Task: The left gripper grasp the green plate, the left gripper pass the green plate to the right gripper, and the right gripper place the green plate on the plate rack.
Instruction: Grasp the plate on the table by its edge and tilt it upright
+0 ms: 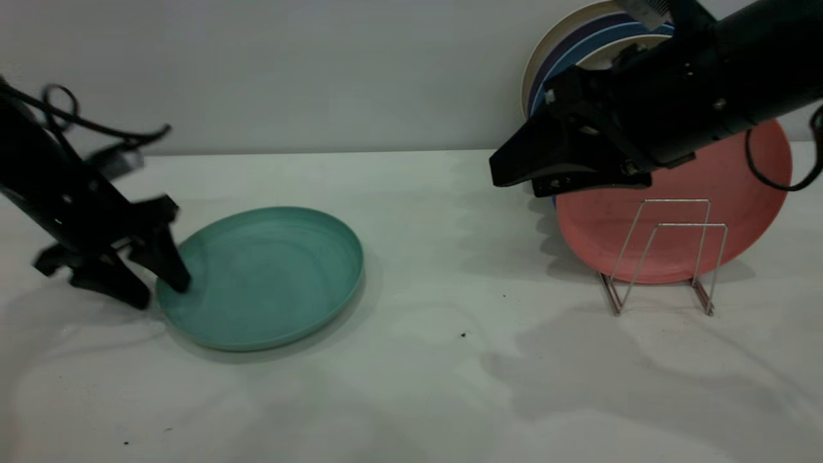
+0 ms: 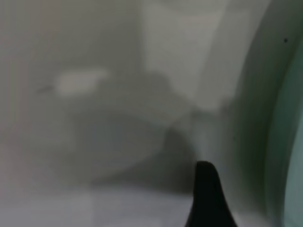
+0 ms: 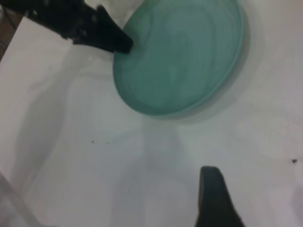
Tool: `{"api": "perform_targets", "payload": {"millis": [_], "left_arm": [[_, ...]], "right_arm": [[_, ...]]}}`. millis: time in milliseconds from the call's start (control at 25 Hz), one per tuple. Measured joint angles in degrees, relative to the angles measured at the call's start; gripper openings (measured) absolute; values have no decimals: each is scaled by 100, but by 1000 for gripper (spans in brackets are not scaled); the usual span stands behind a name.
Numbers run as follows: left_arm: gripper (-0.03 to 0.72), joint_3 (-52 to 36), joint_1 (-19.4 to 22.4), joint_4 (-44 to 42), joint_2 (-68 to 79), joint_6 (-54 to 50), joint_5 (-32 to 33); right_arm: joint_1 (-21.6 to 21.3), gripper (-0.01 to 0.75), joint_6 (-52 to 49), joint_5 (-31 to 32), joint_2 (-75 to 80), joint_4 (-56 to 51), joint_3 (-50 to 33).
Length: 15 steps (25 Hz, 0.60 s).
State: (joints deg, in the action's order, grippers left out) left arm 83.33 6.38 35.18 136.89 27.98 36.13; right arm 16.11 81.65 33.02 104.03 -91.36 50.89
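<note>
Exterior view: left claw astride the rim of the green plate, grasp not yet closed

Desk (image 1: 418, 386): white surface carrying every item; a few dark specks lie on it.

Right arm: raised above the desk at the right side, in front of the stacked plates. The right claw (image 1: 514, 173) hangs clear of the desk with nothing between its fingers. They are partly open.

Green plate (image 1: 267, 276): lying flat on the desk at the left side, well apart from the rack. It has not been lifted.

Salmon-pink plate (image 1: 675, 212): standing on edge in the rack, with blue and pale plates upright behind it.

Plate rack (image 1: 669, 257): wire loops at the right; the front loops stand vacant.

Left claw (image 1: 157, 286): lowered to the plate's near-left rim, fingers spread. One finger (image 1: 168, 257) sits inside the rim on the plate surface, the other outside on the desk. It is released, not yet clamped.

Progress, as judged: the task stands at its first step. Closing on the rim, lifting, handover to the right claw and racking all remain outstanding.
</note>
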Motion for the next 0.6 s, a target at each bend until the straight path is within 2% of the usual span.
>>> {"api": "perform_targets", "payload": {"millis": [200, 280, 360, 520, 600], "left_arm": [[508, 45, -65, 111, 53, 149, 0], [469, 45, -64, 111, 53, 149, 0], [383, 45, -64, 111, 66, 154, -6], [95, 45, -64, 111, 106, 167, 24], [38, 56, -64, 144, 71, 156, 175]], "right_arm": [[0, 470, -67, 144, 260, 0, 76], [0, 470, -95, 171, 336, 0, 76], [0, 470, -182, 171, 403, 0, 76], [0, 470, -423, 270, 519, 43, 128], [0, 470, -635, 354, 604, 176, 240]]}}
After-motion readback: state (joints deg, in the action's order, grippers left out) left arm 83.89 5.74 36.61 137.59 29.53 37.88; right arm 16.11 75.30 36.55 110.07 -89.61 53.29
